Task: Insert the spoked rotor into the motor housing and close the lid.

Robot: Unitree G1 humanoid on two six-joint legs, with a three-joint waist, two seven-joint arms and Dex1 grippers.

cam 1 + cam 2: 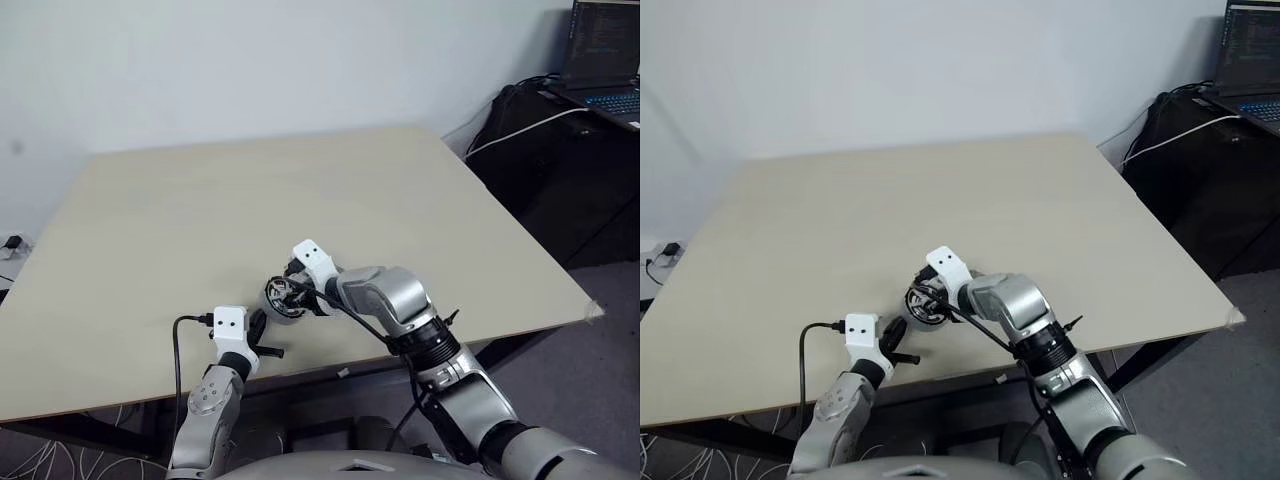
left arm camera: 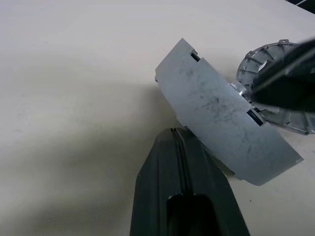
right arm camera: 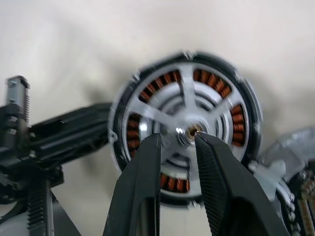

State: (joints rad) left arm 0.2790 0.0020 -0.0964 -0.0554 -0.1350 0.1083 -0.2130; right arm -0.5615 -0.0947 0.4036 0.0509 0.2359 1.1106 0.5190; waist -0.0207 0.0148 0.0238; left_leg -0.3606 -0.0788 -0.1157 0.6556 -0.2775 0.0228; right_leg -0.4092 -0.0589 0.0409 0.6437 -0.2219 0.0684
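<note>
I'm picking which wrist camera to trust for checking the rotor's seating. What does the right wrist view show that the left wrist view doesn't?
Right wrist view alone: the spoked rotor face-on, its silver spokes over copper windings inside the round housing, with the right gripper parted around the centre hub.

Left wrist view alone: the grey side wall of the motor housing standing tilted on the tan table, with the shut left gripper against its lower edge.

Both: the tabletop and some of the motor; the left wrist view catches the open ribbed lid behind the housing.
</note>
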